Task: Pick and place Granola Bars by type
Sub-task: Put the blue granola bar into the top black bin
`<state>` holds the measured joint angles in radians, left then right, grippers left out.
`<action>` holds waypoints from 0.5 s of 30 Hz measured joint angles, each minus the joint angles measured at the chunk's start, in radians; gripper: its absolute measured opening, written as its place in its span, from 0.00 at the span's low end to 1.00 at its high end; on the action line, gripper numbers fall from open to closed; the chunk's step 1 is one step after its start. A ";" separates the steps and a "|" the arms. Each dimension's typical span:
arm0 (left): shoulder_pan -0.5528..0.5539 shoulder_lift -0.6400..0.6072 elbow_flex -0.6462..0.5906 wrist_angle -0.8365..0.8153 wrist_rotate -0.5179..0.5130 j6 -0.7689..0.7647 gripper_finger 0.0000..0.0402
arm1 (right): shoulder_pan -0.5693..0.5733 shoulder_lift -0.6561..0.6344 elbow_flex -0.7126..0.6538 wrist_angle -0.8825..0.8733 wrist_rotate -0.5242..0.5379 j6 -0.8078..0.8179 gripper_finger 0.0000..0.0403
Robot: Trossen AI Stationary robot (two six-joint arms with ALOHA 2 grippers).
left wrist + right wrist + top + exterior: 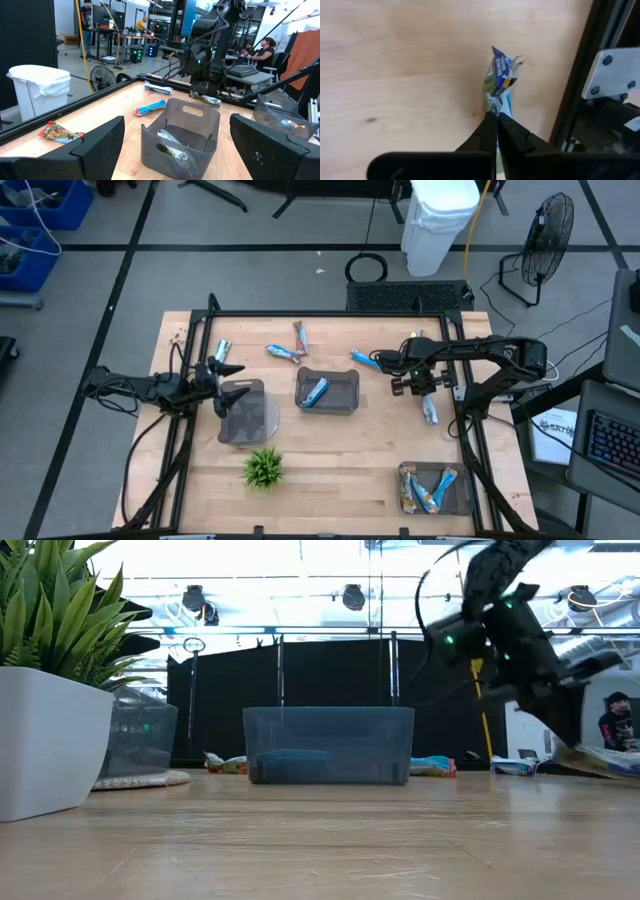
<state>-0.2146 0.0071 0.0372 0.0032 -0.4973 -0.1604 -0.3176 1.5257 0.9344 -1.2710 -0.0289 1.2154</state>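
My right gripper (424,392) is shut on a blue-and-green wrapped granola bar (501,75) near the table's right edge; the bar also shows in the high view (430,412) and the low view (606,762). My left gripper (222,374) is open and empty at the far side of the left grey tray (243,412), which holds a silver bar (172,146). The middle tray (340,376) holds a blue bar (316,392). The near right tray (404,492) holds several bars. Loose bars lie on the table at the far side: blue ones (283,353) (365,360), a brown one (300,335) and one at the left (222,350). My right gripper pinches one end of the bar's wrapper (493,107) between its two fingertips, coming from above and pointing down. The bar stretches away below the fingers, slanting; whether its far end (505,54) rests on the table, I cannot tell.
A small green plant (264,468) in a white pot stands near the front, between the left and right trays. The black frame rail (580,85) runs close beside the held bar at the table's right edge. People sit at desks beyond the table.
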 joint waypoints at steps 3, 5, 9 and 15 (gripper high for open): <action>0.000 0.000 0.000 0.000 0.000 0.000 0.90 | 0.000 0.000 0.059 -0.041 0.001 -0.027 0.00; 0.000 0.000 0.000 0.000 0.000 0.000 0.90 | 0.000 0.000 0.096 -0.078 0.004 -0.034 0.00; 0.000 0.000 0.000 0.000 0.000 0.000 0.90 | 0.006 0.000 0.164 -0.139 0.005 -0.045 0.00; 0.000 0.000 0.000 0.000 0.000 0.000 0.90 | 0.030 0.000 0.276 -0.213 -0.029 -0.041 0.00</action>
<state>-0.2146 0.0074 0.0372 0.0032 -0.4973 -0.1600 -0.2877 1.5257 1.2101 -1.4841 -0.0574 1.1747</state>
